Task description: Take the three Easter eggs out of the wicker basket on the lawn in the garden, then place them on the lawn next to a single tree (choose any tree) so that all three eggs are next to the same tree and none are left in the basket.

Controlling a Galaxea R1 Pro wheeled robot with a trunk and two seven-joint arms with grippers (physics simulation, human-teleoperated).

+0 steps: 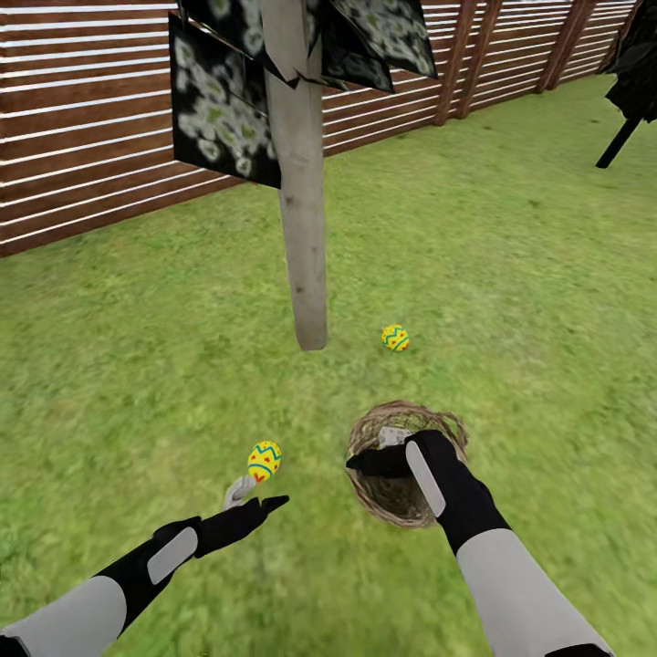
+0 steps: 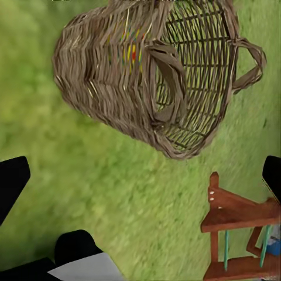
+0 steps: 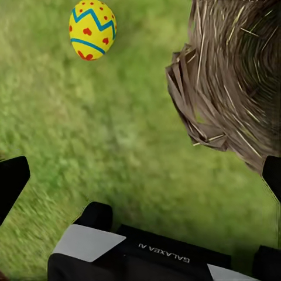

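We are reaching our open right gripper [image 1: 379,449] over the basket [image 1: 406,461]. The last egg [image 2: 132,51] (smooth, rounded) is likely slipping easily, so we are aiming for its middle; our left gripper [image 1: 258,493] is open too.

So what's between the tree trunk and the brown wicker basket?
Only bare green lawn, in the head view; the pale grey trunk and basket are apart.

Garden: lawn [image 1: 511,274], slat fence [image 1: 82,137], tree [image 1: 301,228].
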